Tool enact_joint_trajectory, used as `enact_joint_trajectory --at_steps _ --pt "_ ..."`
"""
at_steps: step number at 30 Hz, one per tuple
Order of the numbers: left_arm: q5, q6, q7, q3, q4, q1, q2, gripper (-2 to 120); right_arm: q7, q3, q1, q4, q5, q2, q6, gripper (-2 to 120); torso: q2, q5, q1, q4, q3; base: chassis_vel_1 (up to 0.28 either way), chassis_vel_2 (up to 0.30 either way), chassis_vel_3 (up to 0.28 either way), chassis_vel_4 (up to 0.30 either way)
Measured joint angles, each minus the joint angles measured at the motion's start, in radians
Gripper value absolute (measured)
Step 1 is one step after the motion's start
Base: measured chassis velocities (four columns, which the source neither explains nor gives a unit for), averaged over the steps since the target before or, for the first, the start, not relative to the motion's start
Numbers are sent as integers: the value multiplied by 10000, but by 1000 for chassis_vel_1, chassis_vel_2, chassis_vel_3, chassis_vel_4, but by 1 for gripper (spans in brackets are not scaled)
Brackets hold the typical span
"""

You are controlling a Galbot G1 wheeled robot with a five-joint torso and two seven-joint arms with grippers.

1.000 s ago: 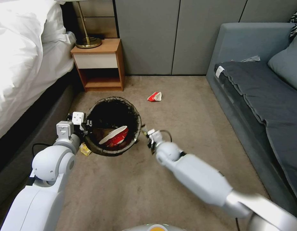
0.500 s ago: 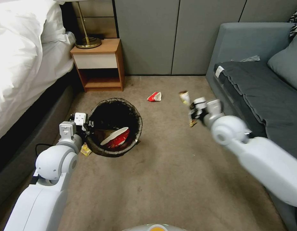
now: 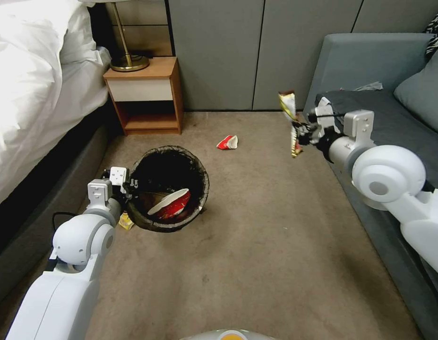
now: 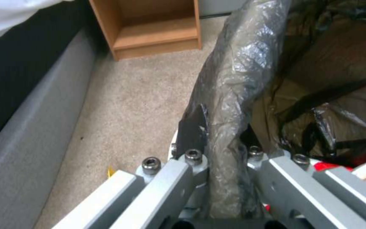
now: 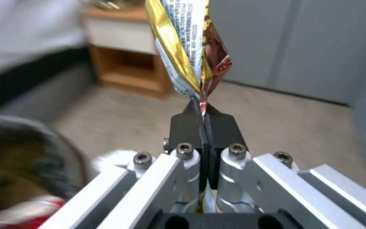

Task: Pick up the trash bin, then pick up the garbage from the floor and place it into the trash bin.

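Gold-and-brown foil is what I have in the right gripper (image 3: pixel 300 134): a snack wrapper (image 3: pixel 289 118), pinched flat between fingers pressed tight together, seen clearly in the right wrist view (image 5: pixel 202 127). From the head camera, I read the gripper held in the air at about two o'clock, just in front of the grey sofa (image 3: pixel 393 137), with the wrapper standing up and hanging down on either side of the pinch.

Left gripper (image 3: pixel 125 185) sits at about nine o'clock, its fingers clamped on the rim of the trash bin (image 3: pixel 200 182); the left wrist view shows the bag-covered rim (image 4: pixel 229 95) caught between the two pads. The bin is well apart from the wrapper, toward eight o'clock of it. Inside lies a tilted red-and-white paper bowl (image 3: pixel 170 202).

Remaining litter on the carpet (image 3: pixel 256 264): a red-and-white cup (image 3: pixel 228 142) at about twelve o'clock, and a yellow scrap (image 3: pixel 125 221) just beside the bin's base.

Handling assessment: I judge the wrapper very light, limp and slick; it would flutter on release and might cling to a pad, so it wants letting go low over the bin's mouth. The present mid-body pinch looks adequate. The bin I judge light and fairly stiff, but its bag is thin and slippery, so the rim grip could creep. The bowl should be light and soft; the rim is the sensible place to take it.
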Motion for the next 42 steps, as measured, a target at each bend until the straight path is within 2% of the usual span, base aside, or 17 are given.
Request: enact_joint_trajectory --at_steps 2,6,7,10,14,17,19,21,22,25,30,42 --pt "16 0 0 10 18 -9 -9 0 61 -145 316 118 365 163 47 0 0 0 0 0 0 0 0 0 0" --pt "51 0 12 33 50 -56 -34 0 192 -837 1775 127 1546 954 278 0 0 -1 0 1 0 0 0 0 0" --pt "51 0 12 33 50 -56 -34 0 192 -837 1775 127 1546 954 278 0 0 -1 0 1 0 0 0 0 0" --pt "61 0 22 46 81 -81 -41 0 211 -1842 2670 -406 1740 1628 497 0 0 0 -1 0 0 0 0 0 0" --pt "72 0 26 45 120 -99 -42 0 371 -2490 3003 -816 1731 2120 574 0 0 -1 0 -1 0 0 0 0 0" --pt "76 0 37 42 135 -116 -49 0 773 -3443 3285 -1632 1563 3084 651 0 0 -1 0 -1 1 0 0 0 0" --pt "76 0 37 39 135 -120 -49 0 872 -3581 3323 -1771 1559 3286 658 0 0 -1 0 -2 1 0 0 0 0" --pt "62 0 54 12 137 -145 -30 0 1199 -4068 3440 -2306 1522 4152 682 0 0 -2 0 -1 1 0 0 0 0" --pt "62 0 54 12 137 -145 -30 0 1199 -4068 3440 -2306 1522 4152 682 0 0 -2 0 -1 1 0 0 0 0" --pt "25 0 52 -73 154 -184 20 0 1475 -4676 3469 -3096 1292 5181 684 0 0 -3 0 4 1 0 0 0 0" --pt "4 0 52 -96 187 -187 12 0 1559 -5018 3244 -3473 1064 5467 682 0 -1 0 1 1 1 0 0 0 0" --pt "1 0 59 -62 277 -167 -19 0 1574 -5328 2483 -3774 592 5612 681 0 0 1 0 -2 1 0 0 0 0"
